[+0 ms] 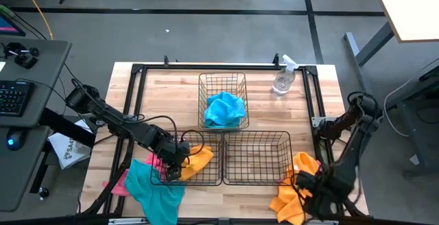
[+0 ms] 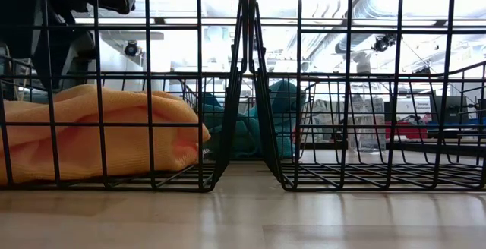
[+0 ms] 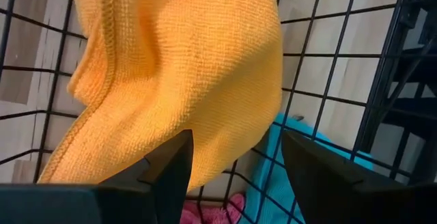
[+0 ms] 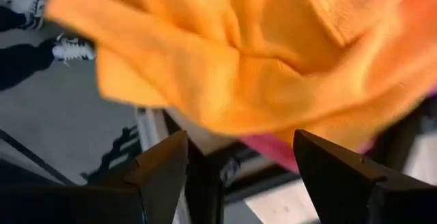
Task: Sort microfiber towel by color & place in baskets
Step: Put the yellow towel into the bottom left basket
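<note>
Two orange towels (image 1: 199,160) (image 1: 296,191), three baskets (image 1: 223,79).

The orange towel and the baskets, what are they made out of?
The orange towel looks like soft knitted cloth, probably microfiber: tiny loops and a stitched hem show close up. The baskets look like thin dark metal wire, likely coated, in an open grid. The table looks like pale wood planks with visible grain.

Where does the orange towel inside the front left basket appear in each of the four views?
High view: orange towel in the front left basket, beside the left tool.
Low view: lying at left, behind the wire.
Left wrist view: fills the top centre.
Right wrist view: not in it; the orange cloth there is another towel.
Shared landmark: that basket's dark wire grid.
</note>
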Motion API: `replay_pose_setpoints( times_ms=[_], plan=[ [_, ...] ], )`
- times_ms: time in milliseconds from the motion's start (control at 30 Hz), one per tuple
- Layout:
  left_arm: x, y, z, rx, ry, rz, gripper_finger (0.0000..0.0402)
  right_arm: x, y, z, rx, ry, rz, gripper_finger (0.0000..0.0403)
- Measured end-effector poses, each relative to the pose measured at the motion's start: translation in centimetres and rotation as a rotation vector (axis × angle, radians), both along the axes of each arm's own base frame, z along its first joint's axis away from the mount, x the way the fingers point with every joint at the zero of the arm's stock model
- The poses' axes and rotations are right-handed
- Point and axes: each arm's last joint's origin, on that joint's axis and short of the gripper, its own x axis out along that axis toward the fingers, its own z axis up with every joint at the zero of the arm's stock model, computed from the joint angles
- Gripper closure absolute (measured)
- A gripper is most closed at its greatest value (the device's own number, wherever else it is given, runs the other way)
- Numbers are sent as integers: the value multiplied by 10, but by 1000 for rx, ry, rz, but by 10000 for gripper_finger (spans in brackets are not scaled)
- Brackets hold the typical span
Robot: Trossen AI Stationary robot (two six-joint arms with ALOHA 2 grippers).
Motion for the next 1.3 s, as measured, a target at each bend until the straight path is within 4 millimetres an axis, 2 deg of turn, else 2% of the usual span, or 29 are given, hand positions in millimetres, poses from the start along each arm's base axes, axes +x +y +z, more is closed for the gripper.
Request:
replay_pose_setpoints(
  times_ms=[133,300,633,867,933,1000,1167,1200,1300],
  plan=[
    [0,-1,0,-20,9,-8,190,2,-12,-34,-33,69,-74,139],
    [-1,-1,0,-40,21,0,190,3,-28,-56,-106,112,-156,139],
    [-1,-1,0,-45,25,9,190,-3,-38,-74,-169,150,-230,139],
    [-1,-1,0,-44,27,9,190,-3,-38,-76,-161,151,-228,150],
    [-1,-1,0,-44,27,8,190,-2,-37,-76,-149,149,-227,175],
    [-1,-1,0,-47,29,7,190,-2,-36,-75,-141,149,-222,217],
    [-2,-1,0,-52,42,3,190,1,-32,-65,-122,134,-189,372],
    [-2,-1,0,-57,44,1,190,2,-31,-62,-117,133,-173,387],
    [-3,-1,2,-81,47,-10,190,3,-28,-45,-115,153,-156,382]
  ],
)
